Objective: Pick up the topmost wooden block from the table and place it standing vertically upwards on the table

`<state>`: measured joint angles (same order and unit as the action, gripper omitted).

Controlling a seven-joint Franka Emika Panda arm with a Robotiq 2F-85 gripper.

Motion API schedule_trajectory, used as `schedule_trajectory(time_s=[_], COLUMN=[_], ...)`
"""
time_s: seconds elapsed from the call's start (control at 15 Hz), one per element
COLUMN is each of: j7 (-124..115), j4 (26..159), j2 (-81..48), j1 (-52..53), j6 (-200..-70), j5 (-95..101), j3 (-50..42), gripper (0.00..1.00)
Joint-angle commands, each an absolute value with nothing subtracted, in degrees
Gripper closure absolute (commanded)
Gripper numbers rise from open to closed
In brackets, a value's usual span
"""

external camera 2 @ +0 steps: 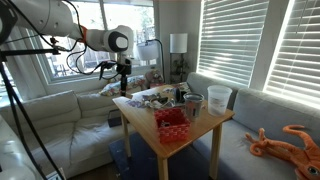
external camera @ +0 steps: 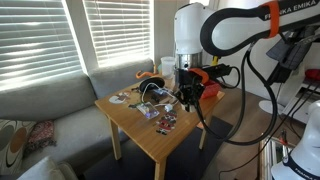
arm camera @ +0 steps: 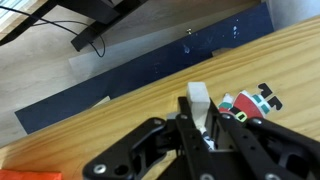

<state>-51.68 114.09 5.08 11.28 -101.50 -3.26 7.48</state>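
Gripper (arm camera: 203, 128) state: the black fingers are pressed together on the pale rectangular wooden block (arm camera: 199, 97), pinching it across its narrow faces at lower centre of the wrist view. The block's free end projects past the fingertips toward the small square light-wood table (arm camera: 110, 130), so that end would meet the surface first. This grasp suits an upright placement. Whether the end touches the table cannot be determined. In an exterior view the gripper (external camera: 190, 92) hangs tool-down over the upper-right part of the table (external camera: 150, 135), right of frame centre. A colourful printed card (arm camera: 250, 103) lies just beside the block, at the right of the wrist view. Judgement: the placement step is in hand, and release calls for the block to be vertical and seated clear of the card.
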Motion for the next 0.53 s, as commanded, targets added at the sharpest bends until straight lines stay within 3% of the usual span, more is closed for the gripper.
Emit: schedule_trajectory(time_s=[0.0,0.47], j7=[-51.6,-43.93], j4=[114.0,108.13], j2=[5.14,4.01], j1=[10.13,4.22], j6=[-101.38,-91.01], j5=[-3.37,-22.79], j3=[8.61,2.82], gripper=[0.96,0.96])
